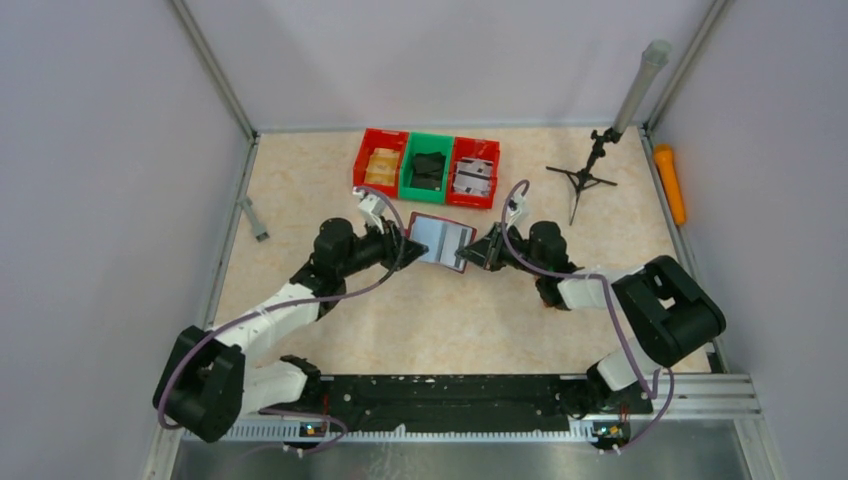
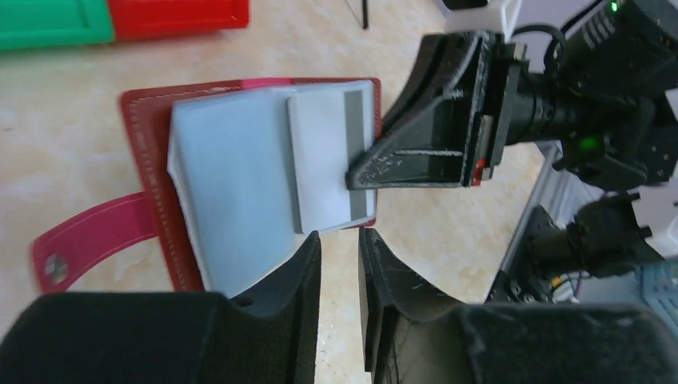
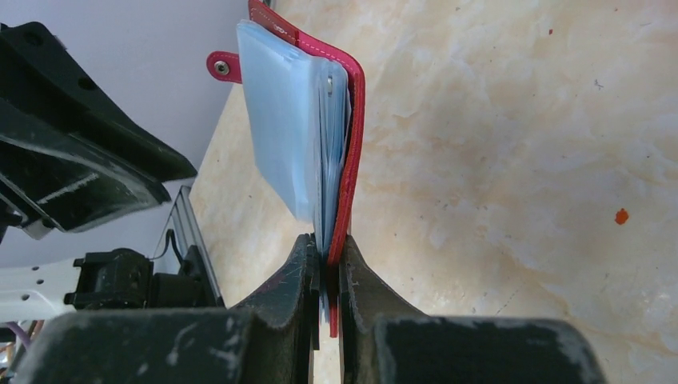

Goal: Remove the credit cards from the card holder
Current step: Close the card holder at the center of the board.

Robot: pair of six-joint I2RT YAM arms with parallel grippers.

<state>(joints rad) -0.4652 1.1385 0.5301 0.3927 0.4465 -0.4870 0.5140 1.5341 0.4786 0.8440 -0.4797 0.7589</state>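
Pinching the open card holder point(image 1: 441, 242) by its edge in the right hand point(image 3: 326, 272) above the table's point(image 1: 300, 190) middle toward its far edge, hovering the slightly spread, empty left hand point(image 2: 340, 256) beside a striped card point(image 2: 320, 160) lodged inside, not yet getting any out.

The opened card holder point(image 1: 443, 241) is held mid-desk. The right end effector point(image 3: 326, 256), clamped on its right edge, closes off that side. The left end effector point(image 2: 340, 240), fingers slightly parted, crowds the opposite edge. Close behind, a red bin point(image 1: 380, 161), green bin point(image 1: 428, 167) and second red bin point(image 1: 473, 172) narrow the far approach. A tripod stand point(image 1: 583, 180) occupies the right rear. Bare desk point(image 1: 440, 320) lies open in front.
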